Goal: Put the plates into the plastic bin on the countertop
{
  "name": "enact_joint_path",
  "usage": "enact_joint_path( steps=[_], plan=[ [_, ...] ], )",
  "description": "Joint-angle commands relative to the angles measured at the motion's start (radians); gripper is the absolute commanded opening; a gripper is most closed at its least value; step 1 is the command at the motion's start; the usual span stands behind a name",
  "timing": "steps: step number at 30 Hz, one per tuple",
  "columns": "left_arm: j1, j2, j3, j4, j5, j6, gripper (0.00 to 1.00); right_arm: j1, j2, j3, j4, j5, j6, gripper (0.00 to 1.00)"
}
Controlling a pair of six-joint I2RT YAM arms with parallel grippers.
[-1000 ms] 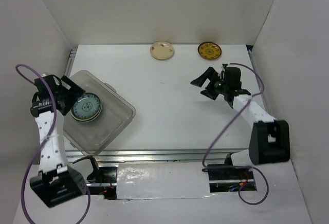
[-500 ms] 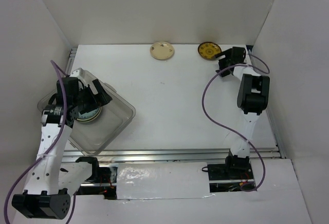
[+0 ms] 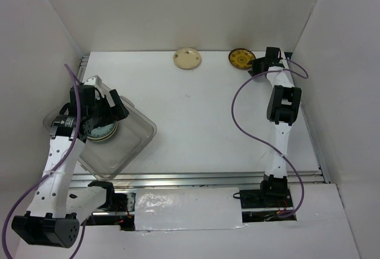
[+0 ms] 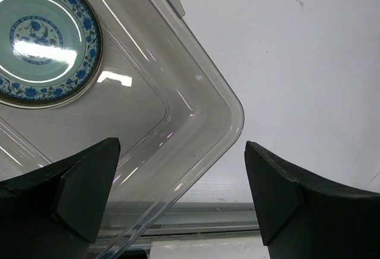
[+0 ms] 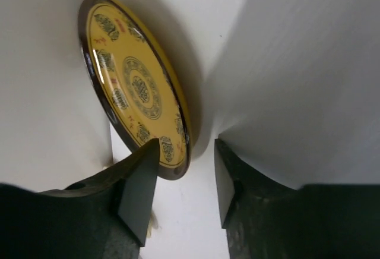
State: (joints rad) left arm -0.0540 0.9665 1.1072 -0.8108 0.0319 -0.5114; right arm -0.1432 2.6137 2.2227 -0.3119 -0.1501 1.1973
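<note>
At least four plates show in the overhead view. A teal-blue patterned plate (image 3: 97, 131) lies inside the single plastic bin (image 3: 140, 133) at the left of the frame. A cream plate (image 3: 187, 58) and a mustard-brown patterned plate (image 3: 240, 57) sit on the white worktop (image 3: 202, 116) along its upper edge, well apart from each other. At least one more plate lies under the teal one.

The left hand (image 4: 181, 152) hangs over the bin with its two fingers spread wide, gripping nothing. In its wrist view the teal plate (image 4: 41, 39) is in the upper left and a rounded corner of the bin (image 4: 228, 110) is at centre.

The right hand (image 5: 185, 170) is at the upper right of the overhead view. Its fingers (image 5: 139, 190) straddle the near rim of the mustard plate (image 5: 133, 84), with a gap on one side, so it is not yet pinched.
</note>
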Motion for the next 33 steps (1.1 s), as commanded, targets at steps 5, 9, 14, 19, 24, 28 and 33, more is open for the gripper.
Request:
enact_joint_path(
  steps=[5, 9, 14, 19, 24, 28, 33],
  plan=[
    [0.000, -0.014, 0.045, 0.013, -0.018, 0.040, 0.99, 0.008, 0.055, 0.109, -0.104, 0.032, -0.002, 0.43],
    [0.003, -0.008, 0.037, 0.024, -0.026, 0.045, 0.99, 0.010, 0.057, 0.103, -0.090, 0.030, -0.015, 0.34],
    [0.006, 0.015, 0.023, 0.036, -0.001, 0.050, 0.99, 0.010, 0.060, 0.100, -0.075, 0.027, -0.015, 0.26],
    [0.005, 0.014, 0.017, 0.051, -0.012, 0.050, 0.99, 0.004, 0.043, 0.076, -0.058, 0.009, -0.019, 0.00],
    [0.003, 0.073, 0.058, 0.070, 0.052, 0.053, 0.99, 0.013, -0.165, -0.244, 0.043, 0.032, -0.091, 0.00],
    [-0.050, 0.136, 0.147, 0.183, 0.210, 0.007, 0.99, 0.062, -0.549, -0.576, 0.149, 0.109, -0.241, 0.00],
    [-0.204, 0.388, 0.374, 0.278, 0.338, -0.027, 0.99, 0.139, -0.948, -0.927, 0.181, 0.077, -0.413, 0.00]
  ],
)
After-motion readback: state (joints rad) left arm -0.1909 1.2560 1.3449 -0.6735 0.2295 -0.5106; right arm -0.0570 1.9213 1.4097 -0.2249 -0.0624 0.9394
